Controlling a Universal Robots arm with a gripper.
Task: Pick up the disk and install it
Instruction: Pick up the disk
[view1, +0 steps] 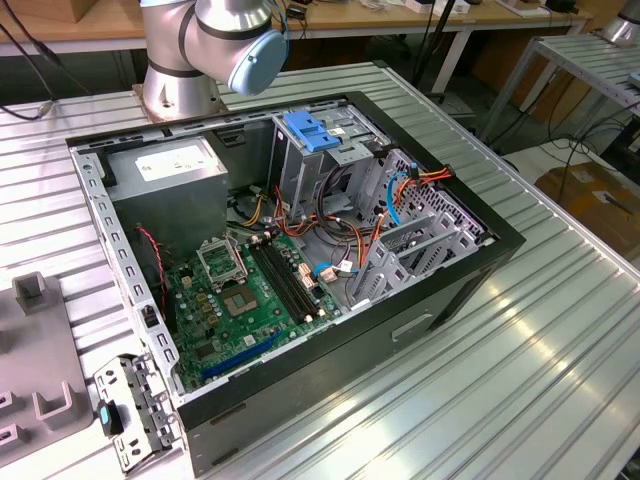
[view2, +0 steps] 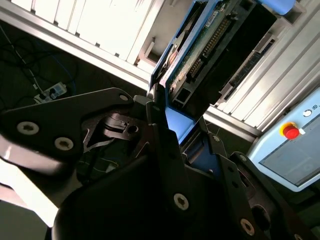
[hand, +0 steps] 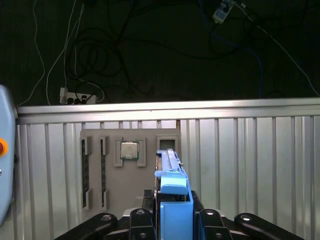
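We found the disk (hand: 172, 200) clamped in the end effector (hand: 172, 222). In the first wrist view its bright blue carrier rail stood edge-on between the two black fingers (hand: 142, 220), which pressed against it from either side. In the second wrist view the disk (view2: 197, 50) showed its green circuit-board underside and a row of connector pins, with the blue rail running along its edge and down into the end effector (view2: 182, 135).

Behind the held disk in the first wrist view lay the ribbed metal counter (hand: 250, 165), and on it a grey tray (hand: 150, 137) carrying a square processor chip (hand: 129, 149) and two dark memory sticks (hand: 85, 172) in slots. Dark floor with loose cables lay beyond the counter's edge.

In the exterior view the open computer case (view1: 450, 290) lay on its side on the counter (view1: 540, 370), with the arm's base (view1: 180, 80) at its far side. Inside were the green motherboard (view1: 245, 295), a grey power supply (view1: 170, 175) and a tall metal cage topped by a blue latch (view1: 312, 133) — red and orange wiring ran between them. A small metal bracket (view1: 135, 410) lay on the counter near the case's corner, on the exterior view's left.
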